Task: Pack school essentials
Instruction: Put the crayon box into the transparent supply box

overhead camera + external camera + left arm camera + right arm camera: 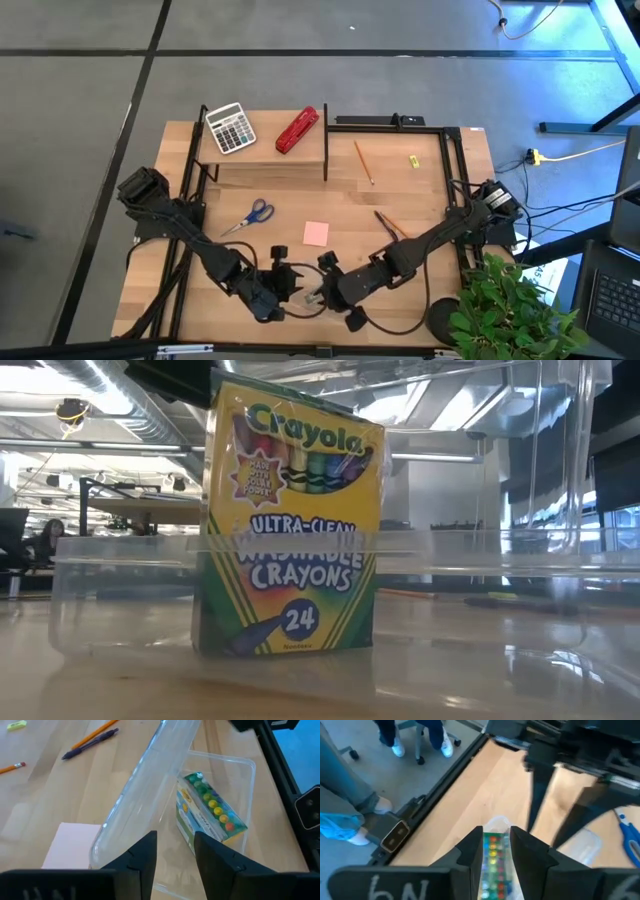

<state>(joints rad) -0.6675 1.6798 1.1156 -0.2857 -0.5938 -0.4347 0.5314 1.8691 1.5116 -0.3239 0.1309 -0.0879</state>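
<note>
Stood upright in the clear plastic box at the table's near edge – the crayon box. Held the right gripper near it, fingers part open. Held the left gripper above the clear plastic box – fingers part open, touching the clear lid or not, cannot tell. Lay farther back: pink sticky-note pad, blue-handled scissors.

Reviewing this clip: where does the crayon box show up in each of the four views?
High view: hidden beneath the two grippers at the table's near edge.
Low view: crayon box upright at centre, inside the clear plastic container.
Left wrist view: inside the container, just beyond the left gripper.
Right wrist view: beyond the right gripper fingers.
Shared landmark: the clear plastic container.
</note>
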